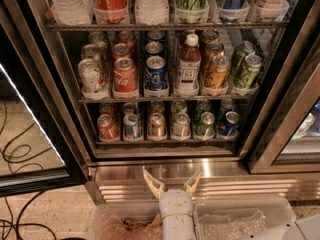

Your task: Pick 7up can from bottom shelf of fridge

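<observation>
Gripper below the open fridge, empty and spread.

The gripper [172, 183] hangs in front of the ribbed steel base of the fridge [225, 170], its two pale fingers [152, 182] set wide apart and holding nothing. The 7up can [181, 126] stands upright on the bottom shelf [165, 142], fourth from the left in the front row, just beside a darker green can [205, 124], above and well apart from the gripper.

The bottom shelf [165, 142] carries six along its front edge: red can [107, 127], blue-silver can [132, 126], bronze can [156, 125], 7up can [181, 125], green can [205, 124], blue can [230, 123]. The gripper [172, 182] hangs spread open before the fridge [225, 170] base.
</observation>
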Motion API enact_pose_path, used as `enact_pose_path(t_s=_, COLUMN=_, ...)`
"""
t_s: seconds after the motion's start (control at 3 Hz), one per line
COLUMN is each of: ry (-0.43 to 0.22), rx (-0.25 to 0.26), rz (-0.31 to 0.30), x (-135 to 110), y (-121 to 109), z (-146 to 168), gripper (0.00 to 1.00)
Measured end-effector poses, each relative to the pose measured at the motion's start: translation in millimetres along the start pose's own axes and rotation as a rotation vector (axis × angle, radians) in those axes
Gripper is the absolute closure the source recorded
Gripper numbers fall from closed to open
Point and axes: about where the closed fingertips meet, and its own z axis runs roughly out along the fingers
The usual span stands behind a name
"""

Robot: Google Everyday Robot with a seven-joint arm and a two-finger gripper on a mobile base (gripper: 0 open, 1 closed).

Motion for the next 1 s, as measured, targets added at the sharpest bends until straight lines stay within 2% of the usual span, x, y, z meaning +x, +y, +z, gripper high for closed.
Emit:
enact_pose_path(t_s=0.33, ry=-0.052, rx=0.006, rz=-0.052, x=-4.8, y=-8.3, z=30.9, gripper=0.0)
enact_pose_path(t_s=0.67, ry=-0.047, rx=-0.004, rz=-0.047, x=-2.4, y=-3.0, z=30.9, gripper=0.0)
enact_pose_path(t_s=1.0, ry=-0.043, rx=0.017, rz=-0.049, x=3.2, y=-8.1, z=40.2, gripper=0.0)
